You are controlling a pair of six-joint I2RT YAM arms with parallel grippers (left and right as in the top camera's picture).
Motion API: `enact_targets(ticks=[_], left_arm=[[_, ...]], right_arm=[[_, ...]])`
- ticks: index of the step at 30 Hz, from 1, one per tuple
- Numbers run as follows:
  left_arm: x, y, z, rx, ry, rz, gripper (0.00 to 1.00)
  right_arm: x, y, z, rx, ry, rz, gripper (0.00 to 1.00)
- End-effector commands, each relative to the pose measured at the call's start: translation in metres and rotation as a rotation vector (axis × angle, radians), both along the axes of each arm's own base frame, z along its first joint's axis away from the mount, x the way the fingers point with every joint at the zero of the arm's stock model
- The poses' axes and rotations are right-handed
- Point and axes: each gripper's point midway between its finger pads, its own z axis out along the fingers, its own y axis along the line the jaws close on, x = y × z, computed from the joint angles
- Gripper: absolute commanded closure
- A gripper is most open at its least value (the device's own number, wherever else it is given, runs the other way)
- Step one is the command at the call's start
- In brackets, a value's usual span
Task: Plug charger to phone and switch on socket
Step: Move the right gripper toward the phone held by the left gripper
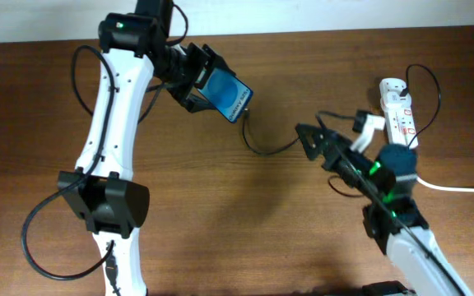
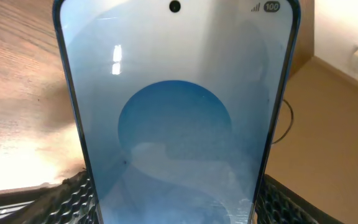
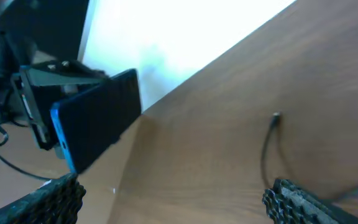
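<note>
This looked like a robotics lab bench: a white-and-black left arm and right arm stood at a plain wooden table by a white wall, with trailing cables and a socket.

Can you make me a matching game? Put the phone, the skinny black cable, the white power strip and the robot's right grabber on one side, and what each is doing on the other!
Things
1. slim black-framed smartphone with a light-blue screen
2. thin black charger cable
3. white elongated plastic power strip
4. right end effector

States
A. open wide, gripping nothing
B. lying curved on the brown wooden table
C. gripped in the left end effector
D. lying flat, red markings facing up

Pairs: 1-C, 2-B, 3-D, 4-A
</note>
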Motion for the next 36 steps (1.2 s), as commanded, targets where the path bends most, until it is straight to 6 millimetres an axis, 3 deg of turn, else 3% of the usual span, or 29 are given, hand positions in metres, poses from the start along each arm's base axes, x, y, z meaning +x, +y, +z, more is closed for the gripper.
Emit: enact_targets(ticks=[1, 5, 11, 18, 23, 36], left_arm=[[0.003, 0.001, 0.002, 0.022, -0.008, 0.025, 1.00], [0.005, 0.006, -0.002, 0.061, -0.009, 0.042, 1.00], [0.006, 0.016, -0.017, 0.131, 0.027, 0.079, 1.00], [0.003, 0.023, -0.039, 0.202, 0.098, 0.102, 1.00], [-0.004, 0.016, -0.059, 0.239, 0.155, 0.075, 1.00], [-0.009, -0.008, -0.068, 0.343, 0.101, 0.038, 1.00]], right_arm=[[0.004, 0.031, 0.008, 0.010, 0.004, 0.102, 0.01], [0.006, 0.053, 0.012, 0.016, -0.003, 0.157, 0.01], [0.017, 0.066, 0.021, 0.061, -0.038, 0.102, 0.02], [0.019, 0.088, -0.003, 0.042, 0.012, 0.085, 0.02], [0.024, 0.091, -0.012, 0.061, 0.037, 0.076, 0.08], [0.028, 0.092, -0.030, 0.130, 0.158, 0.044, 0.17]])
